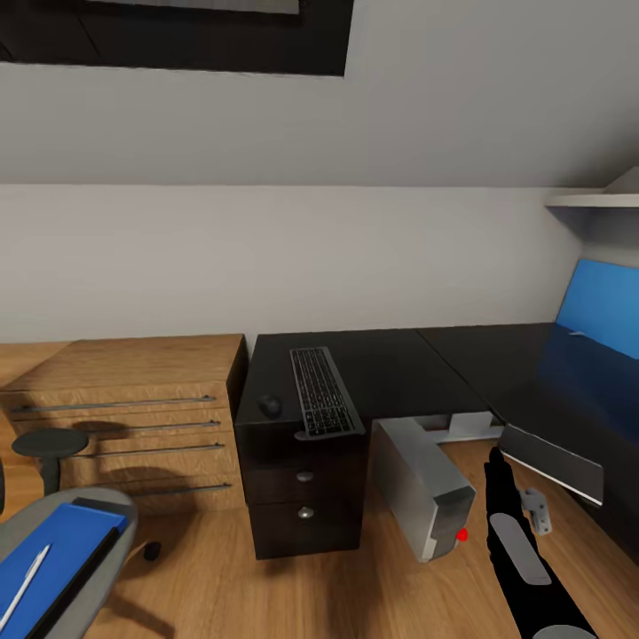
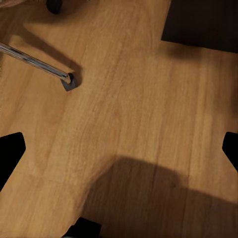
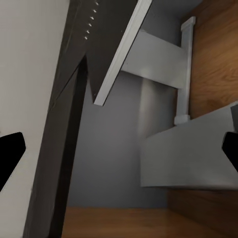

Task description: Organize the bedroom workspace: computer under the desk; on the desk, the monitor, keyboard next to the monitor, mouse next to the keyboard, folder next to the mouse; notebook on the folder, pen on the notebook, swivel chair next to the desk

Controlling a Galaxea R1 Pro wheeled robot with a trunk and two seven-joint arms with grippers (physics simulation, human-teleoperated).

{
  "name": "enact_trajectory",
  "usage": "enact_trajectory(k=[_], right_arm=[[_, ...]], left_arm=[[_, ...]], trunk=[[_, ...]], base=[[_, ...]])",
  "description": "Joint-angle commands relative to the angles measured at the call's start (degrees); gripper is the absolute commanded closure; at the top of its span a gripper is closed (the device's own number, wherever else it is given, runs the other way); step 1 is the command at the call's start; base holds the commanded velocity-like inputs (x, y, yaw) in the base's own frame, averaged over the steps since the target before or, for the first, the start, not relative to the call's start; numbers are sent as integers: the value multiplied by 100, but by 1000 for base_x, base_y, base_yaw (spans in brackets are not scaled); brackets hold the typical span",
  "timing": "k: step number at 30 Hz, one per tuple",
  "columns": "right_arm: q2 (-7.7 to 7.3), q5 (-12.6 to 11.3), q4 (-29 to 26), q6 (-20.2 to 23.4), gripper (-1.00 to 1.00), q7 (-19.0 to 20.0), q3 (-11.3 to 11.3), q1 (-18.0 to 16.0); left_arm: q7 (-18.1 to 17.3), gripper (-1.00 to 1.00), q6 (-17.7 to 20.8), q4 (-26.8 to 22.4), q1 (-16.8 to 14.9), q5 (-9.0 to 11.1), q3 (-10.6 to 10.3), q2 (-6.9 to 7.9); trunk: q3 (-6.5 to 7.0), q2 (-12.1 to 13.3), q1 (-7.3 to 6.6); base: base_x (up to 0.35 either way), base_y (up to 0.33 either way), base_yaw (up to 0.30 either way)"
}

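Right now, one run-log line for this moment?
keyboard, mouse: on desk | computer: floor | folder: on swivel chair | grippers: open

Wooden chest of drawers [image 1: 133,417] at nine o'clock with long metal handles, black drawer unit [image 1: 302,497] just beside it toward center, wood floor [image 1: 266,595] at six o'clock, white shelf [image 1: 590,202] at two o'clock, dark-framed panel [image 1: 177,35] at twelve o'clock

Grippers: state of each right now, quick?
Left gripper: open, fingers spread wide, nothing between them, wooden floor beyond.
Right gripper: open, holding nothing, pointed toward the computer by the desk.
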Motion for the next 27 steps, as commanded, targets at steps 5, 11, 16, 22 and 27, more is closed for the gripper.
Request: enact_trajectory(k=[5,11,16,22,27], right_arm=[[2,-110,-73,33,-100,-14,-5,-2],[-2,-573,-109,278,-100,-3,-16,-2],[-4,-955,-124,375,-100,5,-20,-2],[-3,-1130,-124,394,-100,8,-104,-2],[0,-1213,-123,399,-100,14,-178,-2]], left_arm=[[23,-100,-33,-3,-1,61,-14,3],[23,-100,-33,-3,-1,61,-12,5],[28,-100,-33,-3,-1,61,-12,8],[30,-100,-33,-3,-1,61,-12,7],[32,-100,-33,-3,-1,61,-12,8]], trunk=[[86,199,-111],[104,240,-133],[104,240,-133],[104,240,-133],[104,240,-133]], base=[[0,0,0],[0,0,0],[0,0,0],[0,0,0],[0,0,0]])
